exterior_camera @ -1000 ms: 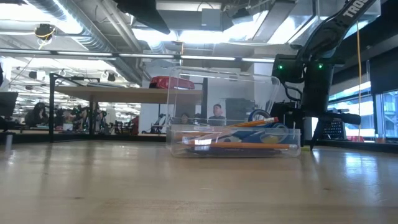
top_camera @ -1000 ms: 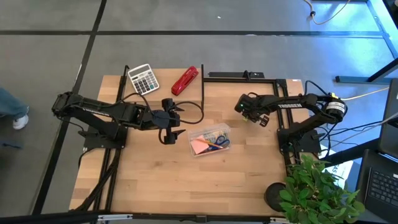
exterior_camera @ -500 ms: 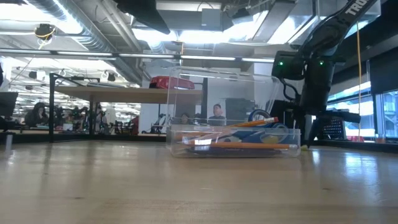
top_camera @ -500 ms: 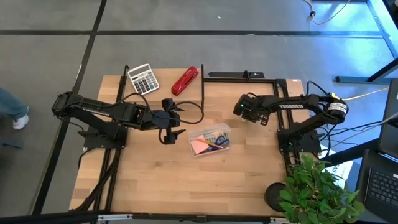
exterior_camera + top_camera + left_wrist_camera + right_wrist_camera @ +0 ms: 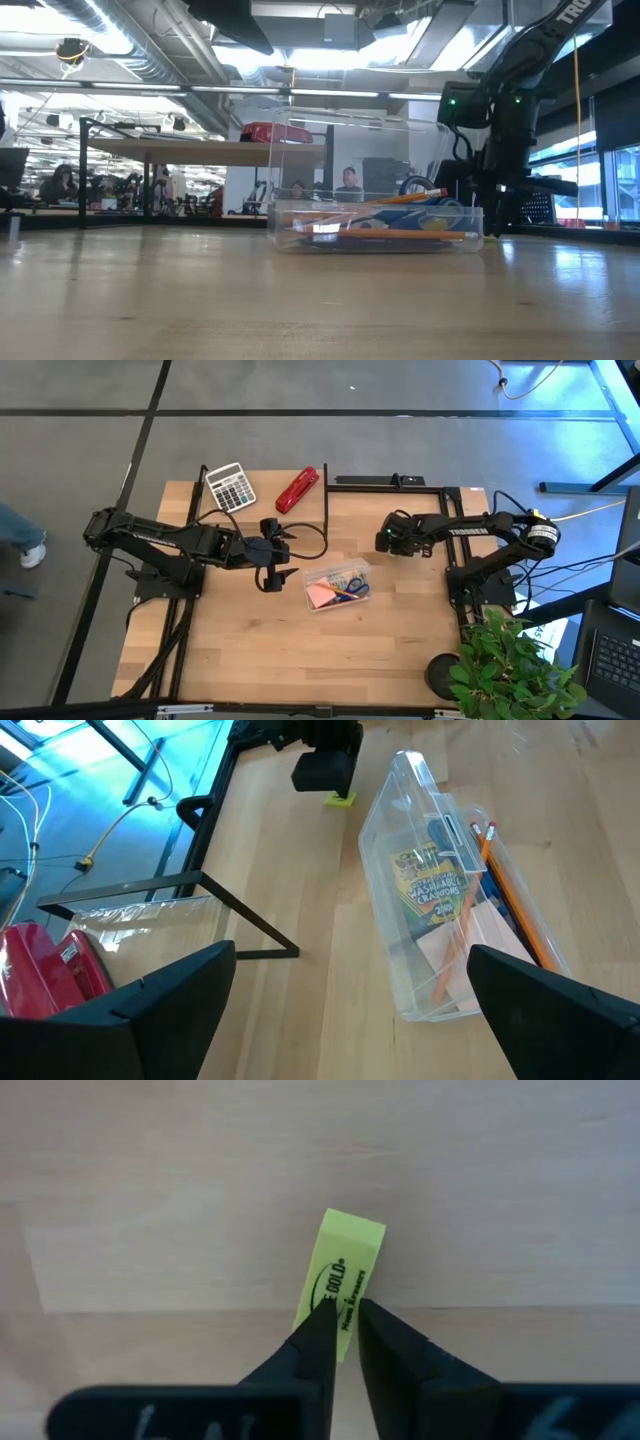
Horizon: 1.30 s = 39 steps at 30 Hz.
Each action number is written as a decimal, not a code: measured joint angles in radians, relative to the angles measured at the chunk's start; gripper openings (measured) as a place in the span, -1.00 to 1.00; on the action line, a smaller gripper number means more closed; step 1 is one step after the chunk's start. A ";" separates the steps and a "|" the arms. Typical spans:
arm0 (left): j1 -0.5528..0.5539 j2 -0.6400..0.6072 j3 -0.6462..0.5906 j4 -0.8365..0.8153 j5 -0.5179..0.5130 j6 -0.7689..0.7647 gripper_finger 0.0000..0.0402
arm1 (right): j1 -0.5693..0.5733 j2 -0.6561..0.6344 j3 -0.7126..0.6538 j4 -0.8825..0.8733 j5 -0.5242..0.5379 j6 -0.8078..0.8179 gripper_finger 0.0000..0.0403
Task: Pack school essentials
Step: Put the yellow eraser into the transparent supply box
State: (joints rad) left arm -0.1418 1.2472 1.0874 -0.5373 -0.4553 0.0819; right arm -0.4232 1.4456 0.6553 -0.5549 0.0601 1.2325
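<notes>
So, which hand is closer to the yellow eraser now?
The right hand: its fingers are nearly shut just above the yellow eraser on the table. The left hand waits open across the clear box, far away.

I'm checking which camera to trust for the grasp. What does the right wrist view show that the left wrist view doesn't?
Only the right wrist view shows the printed yellow eraser close up, the right pincer nearly shut above its near end. Only the left wrist view shows the clear box holding pencils, the red stapler, and the open left pincer. Both show the eraser, small and far in the left wrist view, and the wooden table.
</notes>
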 joint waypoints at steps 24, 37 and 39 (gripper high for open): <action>0.000 0.000 0.000 0.000 0.000 0.000 0.96 | 0.003 0.000 0.003 0.021 -0.053 0.078 -0.23; 0.000 0.000 0.000 0.000 0.000 0.000 0.96 | 0.003 0.009 0.009 0.019 0.035 0.179 -0.20; 0.000 0.000 0.000 0.000 0.000 0.000 0.96 | 0.003 0.029 0.009 0.024 0.035 0.178 -0.20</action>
State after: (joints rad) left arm -0.1417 1.2472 1.0874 -0.5373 -0.4556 0.0821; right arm -0.4198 1.4750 0.6643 -0.5312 0.0950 1.4109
